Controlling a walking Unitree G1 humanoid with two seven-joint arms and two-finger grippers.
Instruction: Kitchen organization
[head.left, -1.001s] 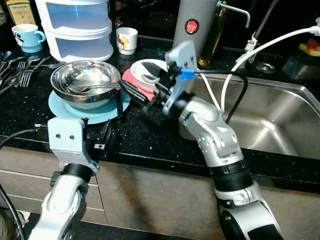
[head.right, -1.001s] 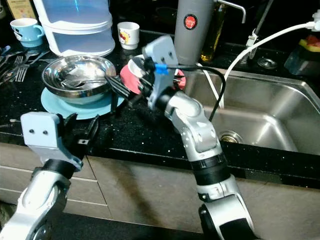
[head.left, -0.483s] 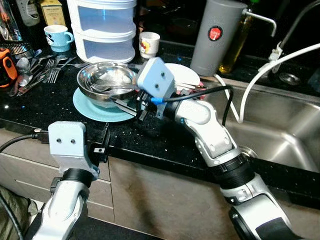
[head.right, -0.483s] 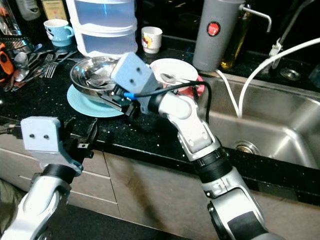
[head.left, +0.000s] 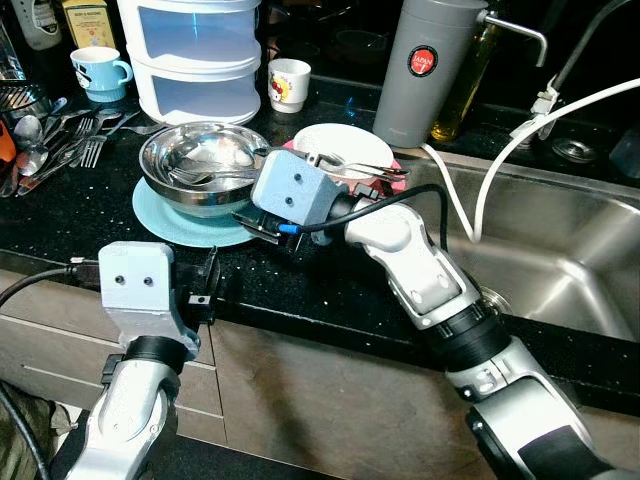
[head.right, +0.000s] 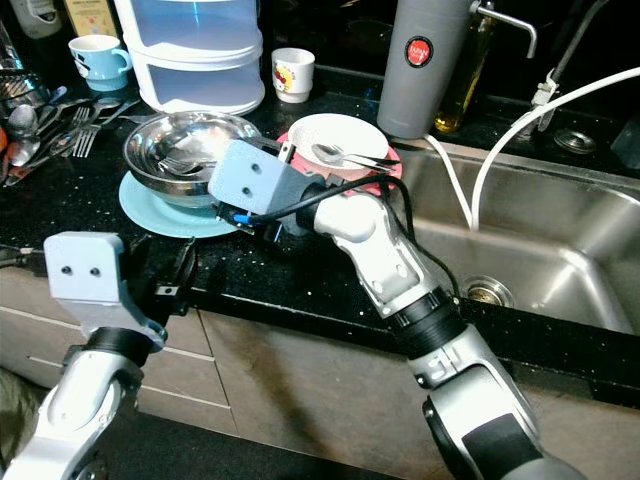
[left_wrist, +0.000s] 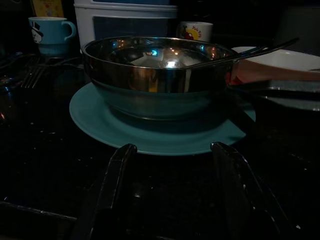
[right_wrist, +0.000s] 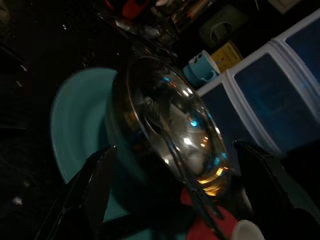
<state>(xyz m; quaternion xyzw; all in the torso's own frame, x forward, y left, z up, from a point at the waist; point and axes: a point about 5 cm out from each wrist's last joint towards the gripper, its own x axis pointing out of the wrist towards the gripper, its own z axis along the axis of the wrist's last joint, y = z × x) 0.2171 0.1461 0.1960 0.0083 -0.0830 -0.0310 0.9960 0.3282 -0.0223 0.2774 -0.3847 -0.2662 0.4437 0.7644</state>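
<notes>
Steel bowl on teal plate, set near surface's front edge. Right gripper spread wide at bowl's rim. Left gripper parted too, held just off front edge.

I'm looking at a shiny steel bowl sitting on a teal plate, against a black countertop that is sparkling with pale flecks. Beside them a white dish is resting on a red-pink plate, and a grey flask is showing a round red badge. I'm also seeing a light blue mug and a white cup with a red and yellow cartoon print.
</notes>
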